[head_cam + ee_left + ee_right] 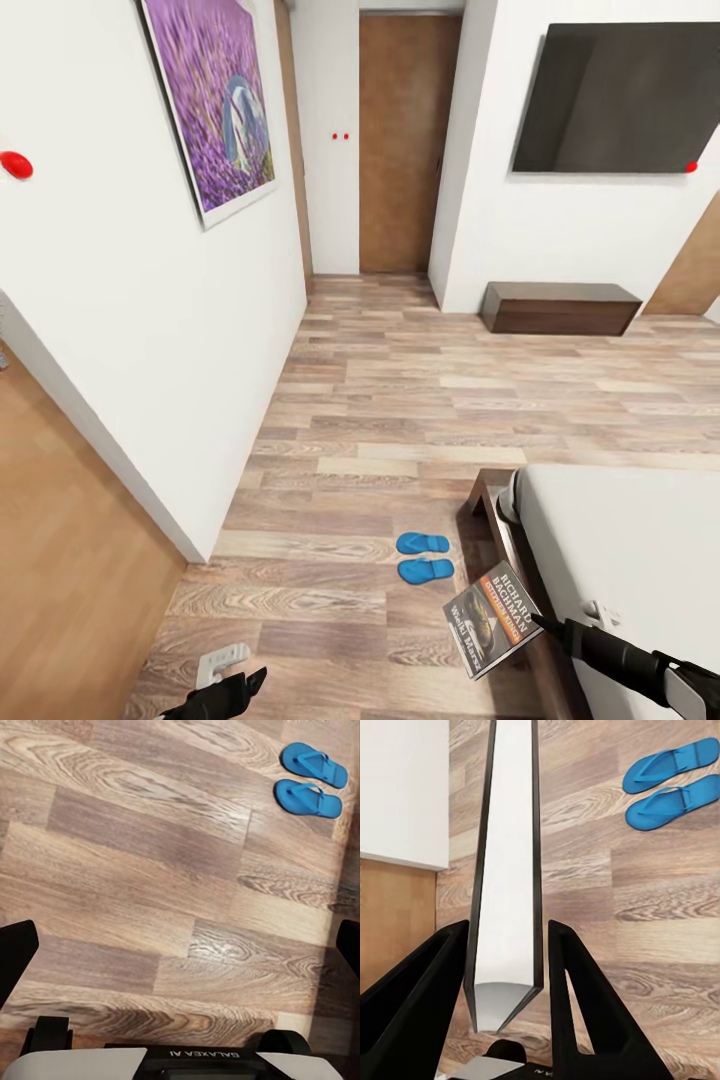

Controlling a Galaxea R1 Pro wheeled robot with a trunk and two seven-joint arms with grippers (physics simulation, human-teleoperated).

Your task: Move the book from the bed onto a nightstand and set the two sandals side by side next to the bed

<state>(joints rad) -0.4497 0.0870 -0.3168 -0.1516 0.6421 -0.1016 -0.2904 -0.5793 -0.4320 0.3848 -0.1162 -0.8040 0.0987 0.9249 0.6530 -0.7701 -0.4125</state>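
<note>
Holding the book [493, 619] in the right gripper [543, 624], fingers [431, 997] closed on either side of it, out over the wood-plank floor [400, 420] just off the foot corner of the bed [630, 560]. Seen edge-on in the right wrist view [506, 885], white page block between dark covers, clamped upright between the two black fingers. Cover tilted toward the head camera, with white lettering, an orange band and a small picture on it.

Lying on the floor close to the bed's dark frame, the two sandals [423, 557]: bright blue, side by side, nearly parallel, almost touching, a little ahead of the book. Same pair visible in the left wrist view [311, 780] and the right wrist view [675, 784].

Hanging low over bare floor near the white wall [130, 330], the left gripper [180, 952], fingers [15, 952] spread wide, holding nothing.

Farther off: a purple flower picture [210, 100] on the wall, a brown door [405, 140] at the end of the passage, a dark screen [615, 95] mounted above a low dark brown cabinet [558, 307].
</note>
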